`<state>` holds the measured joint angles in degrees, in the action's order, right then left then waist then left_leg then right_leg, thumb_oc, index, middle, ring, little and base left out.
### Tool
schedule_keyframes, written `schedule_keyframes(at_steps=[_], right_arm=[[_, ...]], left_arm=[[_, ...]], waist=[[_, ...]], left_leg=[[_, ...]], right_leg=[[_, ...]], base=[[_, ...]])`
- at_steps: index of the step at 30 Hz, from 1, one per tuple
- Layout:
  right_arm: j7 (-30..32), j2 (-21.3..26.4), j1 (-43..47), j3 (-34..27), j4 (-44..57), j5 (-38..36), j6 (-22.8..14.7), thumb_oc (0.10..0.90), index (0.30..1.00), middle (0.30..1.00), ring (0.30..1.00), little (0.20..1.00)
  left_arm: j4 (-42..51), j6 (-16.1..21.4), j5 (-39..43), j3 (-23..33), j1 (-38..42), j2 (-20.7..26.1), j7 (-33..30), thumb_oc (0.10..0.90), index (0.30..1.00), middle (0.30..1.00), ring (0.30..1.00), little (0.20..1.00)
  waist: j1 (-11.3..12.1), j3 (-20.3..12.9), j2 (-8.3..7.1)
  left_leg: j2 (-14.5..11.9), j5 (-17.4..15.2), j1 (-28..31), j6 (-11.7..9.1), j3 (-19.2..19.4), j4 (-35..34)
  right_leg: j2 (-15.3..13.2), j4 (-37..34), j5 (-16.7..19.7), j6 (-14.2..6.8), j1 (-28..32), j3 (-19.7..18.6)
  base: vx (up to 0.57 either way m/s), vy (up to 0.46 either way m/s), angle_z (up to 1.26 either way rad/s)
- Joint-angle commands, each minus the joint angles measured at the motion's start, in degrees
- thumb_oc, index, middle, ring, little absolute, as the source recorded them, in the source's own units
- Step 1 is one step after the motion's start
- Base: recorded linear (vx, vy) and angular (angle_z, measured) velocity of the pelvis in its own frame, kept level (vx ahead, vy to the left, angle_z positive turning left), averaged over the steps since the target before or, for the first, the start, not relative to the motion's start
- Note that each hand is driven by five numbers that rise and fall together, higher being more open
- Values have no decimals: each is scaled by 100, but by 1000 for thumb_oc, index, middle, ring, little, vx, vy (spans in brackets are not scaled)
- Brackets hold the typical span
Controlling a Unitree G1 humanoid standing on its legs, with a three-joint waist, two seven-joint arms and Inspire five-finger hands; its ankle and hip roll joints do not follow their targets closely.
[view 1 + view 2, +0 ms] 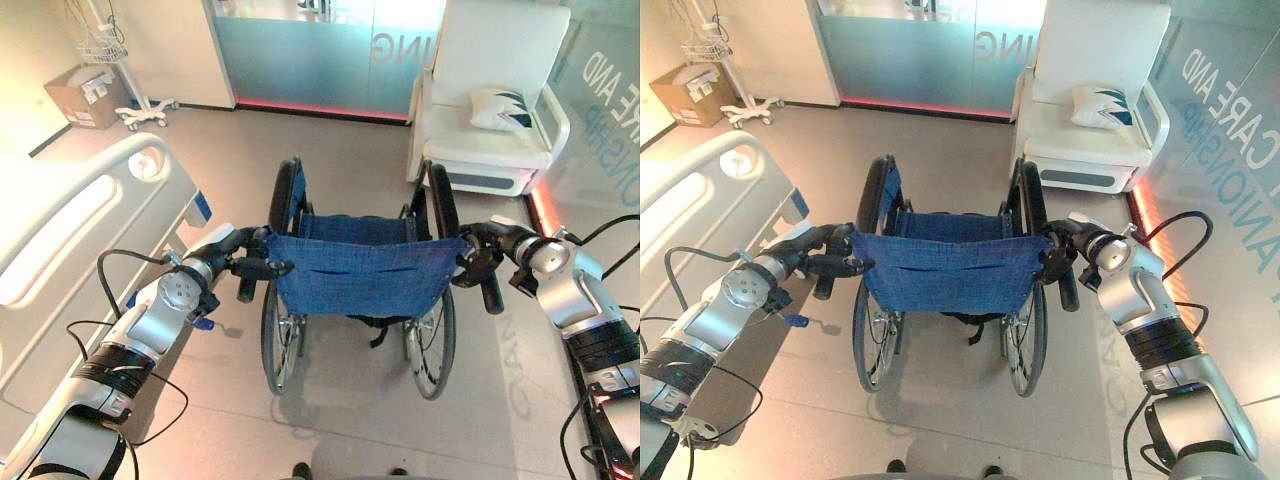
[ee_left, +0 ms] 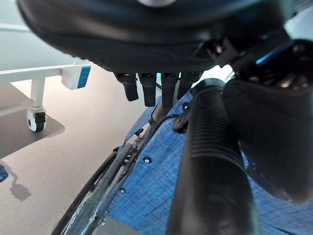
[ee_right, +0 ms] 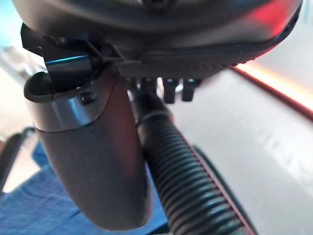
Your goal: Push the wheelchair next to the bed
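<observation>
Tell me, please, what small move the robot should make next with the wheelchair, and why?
Probably closing both hands, then a gentle push forward, veering left: both the left hand and right hand are at the wheelchair handles, still open, and the bed lies to its left, apart from it.

Cut off at the left edge: the bed, only its footboard and side rail in sight. Partly hidden behind the blue backrest: the wheelchair seat and front. Cropped by the right wrist view's edge: the ribbed push handle. Armchair top cut off. Cardboard box print too small to tell.
</observation>
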<state>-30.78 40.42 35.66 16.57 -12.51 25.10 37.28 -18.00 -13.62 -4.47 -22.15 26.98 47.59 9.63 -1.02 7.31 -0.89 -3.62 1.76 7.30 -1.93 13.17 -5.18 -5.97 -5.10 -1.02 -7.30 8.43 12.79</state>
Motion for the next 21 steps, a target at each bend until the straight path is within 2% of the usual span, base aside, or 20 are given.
schedule_keyframes(at_steps=[1, 4, 6, 9, 13, 14, 15, 19, 21], right_arm=[[-23, 673, -431, 225, -1123, 991, 1310, 800, 900, 900, 900, 900], [806, 339, -433, 241, -1731, 167, 1876, 800, 900, 900, 900, 900], [868, 172, -337, 293, -2028, -28, 2079, 800, 900, 900, 900, 900], [610, -4, -241, 439, -2493, -26, 2135, 800, 900, 900, 900, 900], [786, -218, -74, 634, -3264, -823, 2076, 800, 900, 900, 900, 900], [1049, -335, -12, 624, -3704, -1383, 1906, 800, 900, 900, 900, 900], [1109, -351, -1, 621, -3753, -1430, 1893, 800, 900, 900, 900, 900], [2106, -484, -33, 545, -4233, -2014, 1571, 800, 900, 900, 900, 900], [2033, -553, -12, 551, -4284, -2052, 1562, 800, 900, 900, 900, 900]], left_arm=[[-716, -283, -593, 12, 297, 196, -157, 800, 900, 900, 900, 900], [-702, -314, -626, -54, 358, 61, -178, 800, 900, 900, 900, 900], [-712, -348, -613, -125, 446, 22, -168, 800, 900, 900, 900, 900], [-811, -294, -606, -184, 514, -51, -182, 800, 900, 900, 900, 900], [-917, -262, -587, -268, 663, -111, -126, 800, 900, 900, 900, 900], [-992, -231, -567, -348, 736, -174, -135, 800, 900, 900, 900, 900], [-1006, -219, -567, -352, 745, -177, -131, 800, 900, 900, 900, 900], [-1045, -164, -555, -401, 743, -269, -167, 800, 900, 900, 900, 900], [-1047, -176, -554, -439, 760, -312, -175, 800, 900, 900, 900, 900]], waist=[[-111, 50, -43], [-57, 28, -18], [-34, 23, -9], [3, 16, 4], [73, 3, 4], [107, -13, 5], [111, -12, 3], [158, -47, 25], [160, -53, 38]], left_leg=[[241, -269, 143, 57, 147, 18], [250, -287, 153, 61, 116, 18], [252, -285, 149, 54, 114, 18], [259, -285, 139, 48, 102, 18], [268, -284, 130, 49, 61, 18], [272, -277, 132, 53, 45, 18], [274, -276, 133, 54, 45, 18], [276, -283, 131, 68, 23, 18], [288, -279, 129, 72, 3, 18]], right_leg=[[181, 10, 356, 102, -188, -174], [179, 10, 350, 111, -168, -160], [176, 10, 350, 120, -167, -144], [172, 10, 352, 128, -170, -130], [163, 10, 344, 144, -158, -98], [162, 10, 347, 153, -149, -84], [161, 10, 346, 155, -147, -82], [156, 10, 340, 153, -144, -73], [160, 10, 338, 163, -143, -91]], base=[[0, 0, 0], [0, 0, 0], [0, 0, 0], [0, 0, 0], [0, 0, 0], [0, 0, 0], [0, 0, 0], [0, 0, 0], [0, 0, 0]])
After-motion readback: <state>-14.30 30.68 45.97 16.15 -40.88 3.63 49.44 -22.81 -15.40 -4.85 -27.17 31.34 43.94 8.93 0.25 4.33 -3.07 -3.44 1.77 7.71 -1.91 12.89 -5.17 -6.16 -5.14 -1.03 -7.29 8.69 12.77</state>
